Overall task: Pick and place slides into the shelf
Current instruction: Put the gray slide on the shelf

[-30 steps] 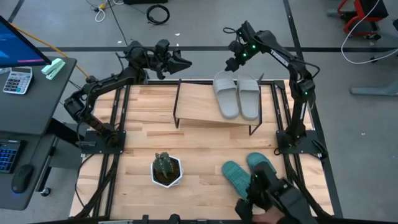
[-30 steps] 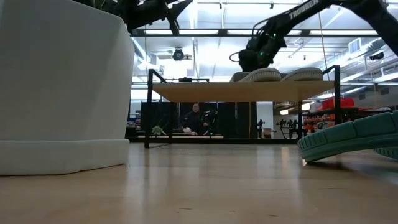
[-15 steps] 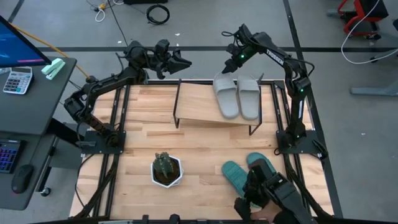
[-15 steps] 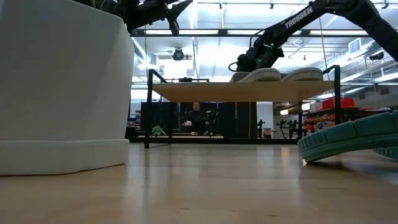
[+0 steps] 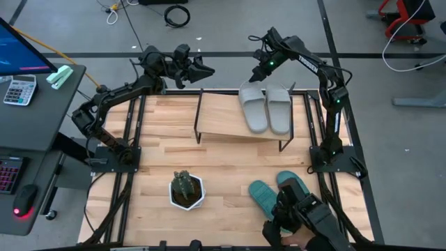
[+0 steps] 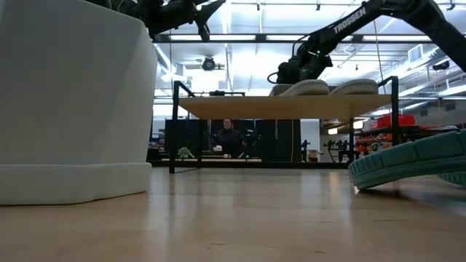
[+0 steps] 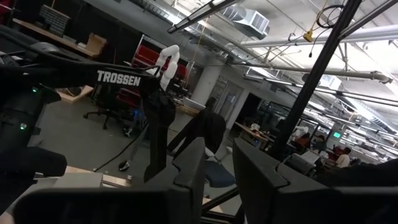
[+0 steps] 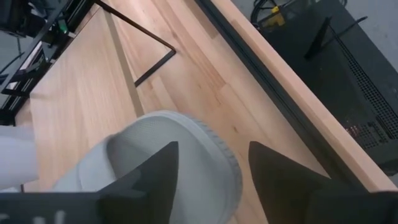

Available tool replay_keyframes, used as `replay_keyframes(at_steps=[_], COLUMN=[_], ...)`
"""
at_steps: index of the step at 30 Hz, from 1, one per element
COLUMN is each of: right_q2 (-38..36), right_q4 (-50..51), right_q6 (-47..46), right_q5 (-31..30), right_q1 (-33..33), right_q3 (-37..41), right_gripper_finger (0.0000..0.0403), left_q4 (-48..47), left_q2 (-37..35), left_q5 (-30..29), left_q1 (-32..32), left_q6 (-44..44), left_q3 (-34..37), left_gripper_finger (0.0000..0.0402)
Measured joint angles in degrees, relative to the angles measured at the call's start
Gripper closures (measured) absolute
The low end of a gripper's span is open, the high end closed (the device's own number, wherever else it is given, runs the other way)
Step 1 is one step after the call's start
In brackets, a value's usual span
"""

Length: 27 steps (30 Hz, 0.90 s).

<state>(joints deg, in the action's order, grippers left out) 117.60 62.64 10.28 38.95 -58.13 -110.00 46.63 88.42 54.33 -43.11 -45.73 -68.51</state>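
Risk first, reading from the counter's left edge: the left gripper (image 5: 205,70) hangs beyond the far edge of the light wooden counter (image 5: 160,146), off the far left corner of the low shelf with its pale plank top and thin black legs (image 5: 223,115), its fingers (image 7: 193,168) a narrow gap apart and holding nothing; it touches nothing and I judge it no threat while it waits. The small potted plant in a white pot (image 5: 187,190) stands near the front edge, left of centre, and an arm carrying a sandal from the front could clip it. On the right half of the shelf lie the two light grey-white foam slides with ribbed sole edges, side by side, their far ends close to the shelf's far edge. The right gripper (image 5: 259,72) hovers just past that edge, its fingers (image 8: 155,168) apart and empty, straddling the end of the left grey slide (image 8: 180,162) without touching it. A low pass there, by my reckoning, could drag that slide askew or off the plank. The two teal-green foam slides (image 5: 268,195) lie at the counter's front right corner, far from both grippers, not yet shelved.
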Motion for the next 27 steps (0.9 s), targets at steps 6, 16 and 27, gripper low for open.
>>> replay_keyframes(at_steps=[6,16,27], right_q2=[0.0,0.37,0.44], right_q4=[0.04,0.59,0.04], right_q6=[0.22,0.44,2.16], right_q5=[0.06,-0.58,-1.51], right_q1=[0.11,0.28,0.5], right_q3=[0.0,0.4,5.86], right_gripper_finger=[0.0252,0.0262,0.0261], left_q4=[0.02,0.0,0.02], left_q2=[-0.04,-0.04,-0.04], left_q5=[0.0,0.0,0.0], left_q1=[0.0,0.0,0.0], left_q6=[0.08,0.08,0.08], left_q3=[0.0,0.0,0.0], left_gripper_finger=[0.0311,0.0316,0.0316])
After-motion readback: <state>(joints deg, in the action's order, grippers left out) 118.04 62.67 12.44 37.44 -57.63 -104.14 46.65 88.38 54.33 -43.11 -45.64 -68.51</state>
